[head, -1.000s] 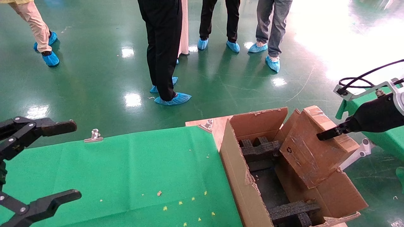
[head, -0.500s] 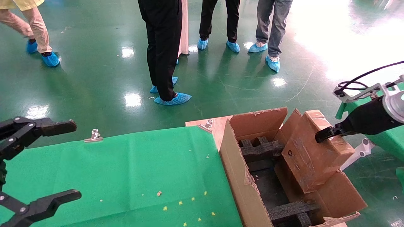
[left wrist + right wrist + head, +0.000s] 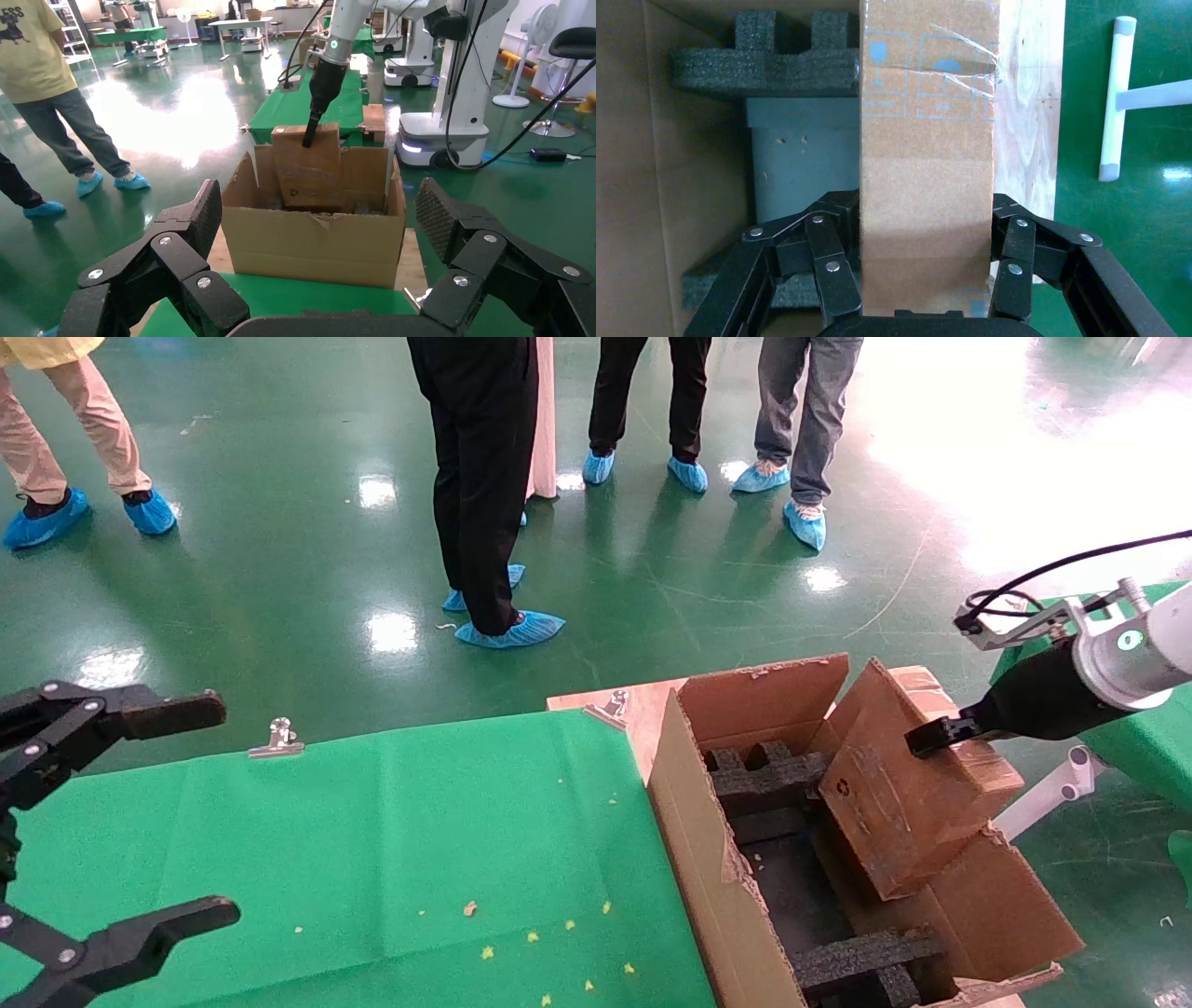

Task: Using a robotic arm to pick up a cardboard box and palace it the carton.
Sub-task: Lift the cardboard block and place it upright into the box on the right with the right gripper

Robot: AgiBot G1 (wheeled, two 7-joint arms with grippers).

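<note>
Brown cardboard box (image 3: 908, 794) | tilted, long axis slanting into carton (image 3: 717, 887) | clamped by right gripper (image 3: 917, 742)

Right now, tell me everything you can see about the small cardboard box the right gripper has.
The box is small, flat, brown cardboard, scuffed, with clear tape, a small recycling mark on its broad face and pale blue handling symbols on a narrow side. The right gripper clamps it across that narrow side. It hangs tilted over the open carton, its lower end dipping inside near the right wall, above the black foam blocks.
</note>
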